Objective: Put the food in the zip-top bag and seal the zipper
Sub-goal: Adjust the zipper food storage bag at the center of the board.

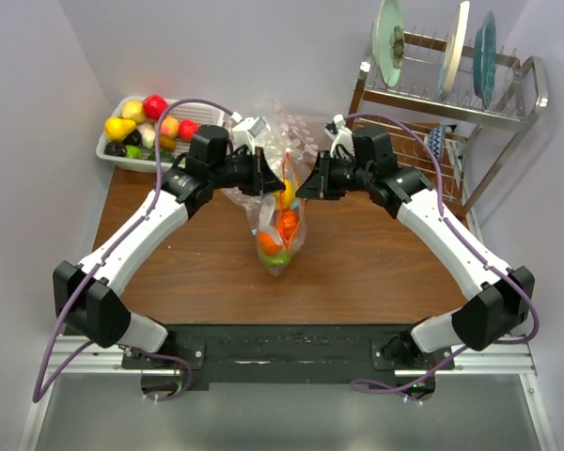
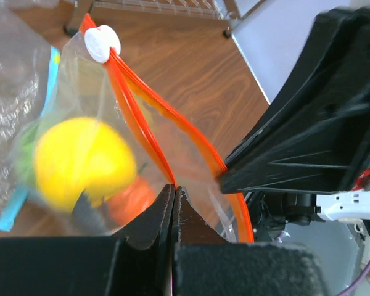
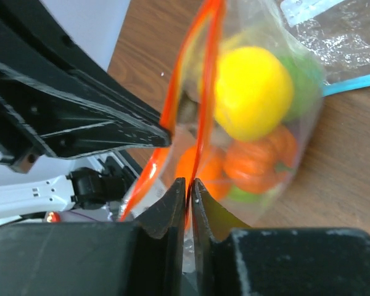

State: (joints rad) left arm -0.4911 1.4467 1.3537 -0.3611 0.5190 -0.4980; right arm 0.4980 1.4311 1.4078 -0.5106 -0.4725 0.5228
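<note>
The zip-top bag (image 1: pixel 282 230) hangs over the middle of the table, pinched by its mouth from both sides. Inside it lies food: a yellow fruit (image 2: pixel 83 161), an orange pumpkin (image 3: pixel 259 157) and something green (image 3: pixel 305 86). My left gripper (image 2: pixel 174 187) is shut on one side of the orange-red zipper (image 2: pixel 142 111), below the white slider (image 2: pixel 102 44). My right gripper (image 3: pixel 189 182) pinches the opposite side of the zipper (image 3: pixel 203 74), with a hairline slit between its jaws. Between the two grips the mouth gapes. From above, the left gripper (image 1: pixel 271 177) and right gripper (image 1: pixel 303 186) face each other.
A white basket (image 1: pixel 115 150) with more toy food stands at the back left. A second clear bag with a blue-green strip (image 3: pixel 351 83) lies behind the held bag. A metal dish rack (image 1: pixel 451 103) with plates fills the back right corner.
</note>
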